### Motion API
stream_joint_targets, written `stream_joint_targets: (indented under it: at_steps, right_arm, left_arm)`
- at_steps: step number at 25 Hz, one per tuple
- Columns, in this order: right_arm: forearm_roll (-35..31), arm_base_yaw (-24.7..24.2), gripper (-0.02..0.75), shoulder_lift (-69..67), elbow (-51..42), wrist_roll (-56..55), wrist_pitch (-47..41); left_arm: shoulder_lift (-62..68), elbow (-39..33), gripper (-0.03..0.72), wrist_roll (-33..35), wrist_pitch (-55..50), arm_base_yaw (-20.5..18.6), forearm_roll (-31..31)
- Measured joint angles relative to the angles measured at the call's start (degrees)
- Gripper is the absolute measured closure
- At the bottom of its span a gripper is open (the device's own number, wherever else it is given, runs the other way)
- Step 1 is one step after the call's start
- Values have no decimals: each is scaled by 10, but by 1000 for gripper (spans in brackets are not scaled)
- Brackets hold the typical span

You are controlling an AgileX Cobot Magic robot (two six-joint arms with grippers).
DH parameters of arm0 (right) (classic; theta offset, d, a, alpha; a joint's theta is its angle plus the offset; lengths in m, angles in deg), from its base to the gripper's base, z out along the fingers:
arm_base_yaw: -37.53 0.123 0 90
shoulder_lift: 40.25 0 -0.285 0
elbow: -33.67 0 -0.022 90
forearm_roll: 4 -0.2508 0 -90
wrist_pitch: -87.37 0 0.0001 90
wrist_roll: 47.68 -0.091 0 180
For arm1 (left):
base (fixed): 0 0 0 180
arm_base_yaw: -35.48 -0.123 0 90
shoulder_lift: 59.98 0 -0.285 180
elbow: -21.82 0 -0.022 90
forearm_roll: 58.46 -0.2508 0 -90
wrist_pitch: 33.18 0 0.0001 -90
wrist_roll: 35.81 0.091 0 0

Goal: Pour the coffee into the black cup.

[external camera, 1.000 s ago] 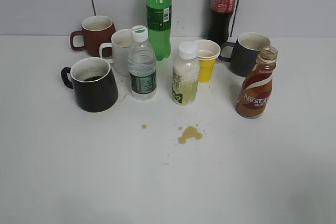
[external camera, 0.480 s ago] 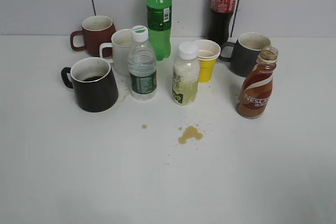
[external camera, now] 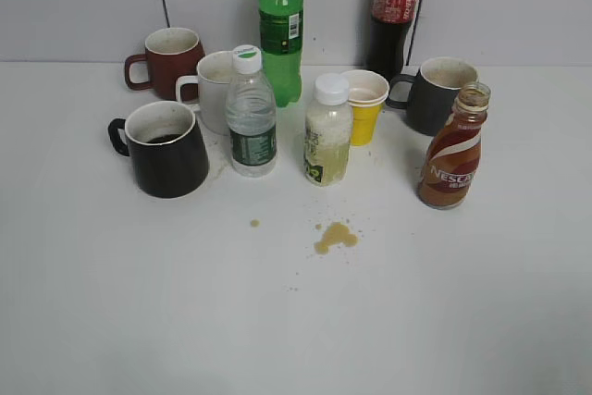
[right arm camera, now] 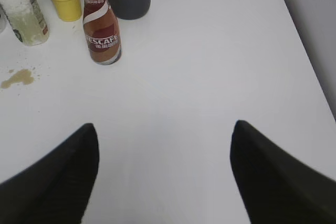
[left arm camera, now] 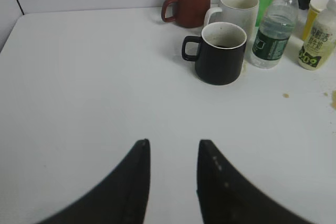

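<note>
The coffee bottle is seen upright and uncapped at the right of the tabletop, just in front of a dark grey mug. The black cup is placed at the left, well apart from it, near a water bottle. A brown spill is seen between them. Left fingers are held a little apart over bare tabletop; right fingers are spread wide, nothing held.

Light was even and fairly bright, seemingly from overhead; shadows under the cups and bottles were faint and short. The white table looked slightly washed out, with soft glare on the black cup. Both wrist views showed their dark fingers blurred, out of focus.
</note>
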Motion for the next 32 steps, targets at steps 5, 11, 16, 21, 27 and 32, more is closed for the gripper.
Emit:
stream_joint_targets:
  at_steps: [5, 11, 16, 21, 27, 32]
  right_arm:
    - [0, 0, 162, 0, 0, 0, 0]
    - [-5, 0, 162, 0, 0, 0, 0]
    - [0, 0, 162, 0, 0, 0, 0]
    - [-5, 0, 167, 0, -2, 0, 0]
    - [0, 0, 167, 0, -2, 0, 0]
    - [-5, 0, 167, 1, -3, 0, 0]
  left_arm:
    - [0, 0, 447, 0, 0, 0, 0]
    - [0, 0, 447, 0, 0, 0, 0]
    - [0, 0, 447, 0, 0, 0, 0]
    - [0, 0, 447, 0, 0, 0, 0]
    - [0, 0, 447, 0, 0, 0, 0]
    - [0, 0, 447, 0, 0, 0, 0]
